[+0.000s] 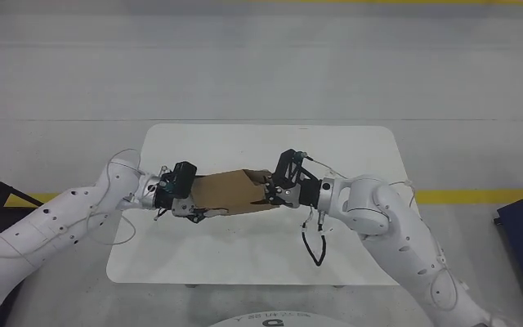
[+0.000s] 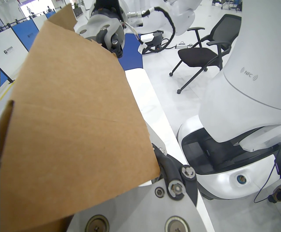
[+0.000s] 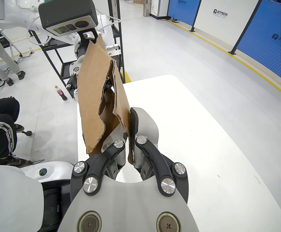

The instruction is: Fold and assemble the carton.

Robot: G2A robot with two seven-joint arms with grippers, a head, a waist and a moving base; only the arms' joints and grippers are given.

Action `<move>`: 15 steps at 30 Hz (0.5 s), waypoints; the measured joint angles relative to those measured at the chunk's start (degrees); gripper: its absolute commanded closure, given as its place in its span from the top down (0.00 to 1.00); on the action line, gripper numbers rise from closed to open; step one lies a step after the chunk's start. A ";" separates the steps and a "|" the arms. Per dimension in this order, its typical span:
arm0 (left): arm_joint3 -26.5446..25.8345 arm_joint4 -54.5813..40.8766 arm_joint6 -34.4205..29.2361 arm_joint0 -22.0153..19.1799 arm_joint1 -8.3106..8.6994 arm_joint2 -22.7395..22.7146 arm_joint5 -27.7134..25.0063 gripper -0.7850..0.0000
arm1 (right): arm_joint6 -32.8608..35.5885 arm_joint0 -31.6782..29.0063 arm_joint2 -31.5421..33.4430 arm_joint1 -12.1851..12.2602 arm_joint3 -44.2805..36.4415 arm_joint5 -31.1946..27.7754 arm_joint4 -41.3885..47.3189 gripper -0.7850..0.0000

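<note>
Bright diffuse overhead light; wrist views bend at edges.

Behind the right claw [image 3: 128, 125], black links [image 3: 151, 153] with silver screws [image 3: 141, 139] sit on a grey plate [image 3: 129, 208]; farther back, a white arm [image 1: 384, 208] carries a black cable [image 2: 171, 20].

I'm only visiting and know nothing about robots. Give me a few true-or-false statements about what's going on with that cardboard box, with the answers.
1. The carton is brown cardboard. True.
2. It lies untouched on the white table. False: the left pincer and the right pincer are at its two ends.
3. The right pincer is shut on a carton panel. True.
4. The carton is already a closed box. False: its end gapes open, with loose flaps.
</note>
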 measured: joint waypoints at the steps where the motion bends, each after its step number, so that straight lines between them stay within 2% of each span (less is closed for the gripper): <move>1: 0.20 -0.18 0.53 -0.17 0.10 0.01 0.00 0.00 | -0.15 -0.09 0.07 0.02 -0.06 -0.03 0.09 0.41; 2: 0.45 -0.31 1.11 -0.33 0.25 -0.06 0.00 0.00 | -0.28 -0.17 0.14 0.03 -0.11 -0.09 0.20 0.57; 3: 0.73 -0.34 1.86 -0.50 0.49 -0.24 0.00 0.00 | -0.38 -0.26 0.23 0.06 -0.18 -0.21 0.30 0.89; 4: 0.88 -0.30 2.44 -0.59 0.70 -0.41 0.00 0.00 | -0.41 -0.33 0.30 0.09 -0.23 -0.30 0.34 1.00; 12: -0.79 -5.91 3.18 1.05 3.74 -4.78 0.10 0.00 | -0.63 -1.41 1.91 0.52 -0.92 -1.97 -0.03 1.00; 15: 0.24 -7.77 3.07 2.29 4.98 -6.15 0.00 0.00 | -1.83 -2.38 3.84 0.76 -1.15 -1.11 -0.29 1.00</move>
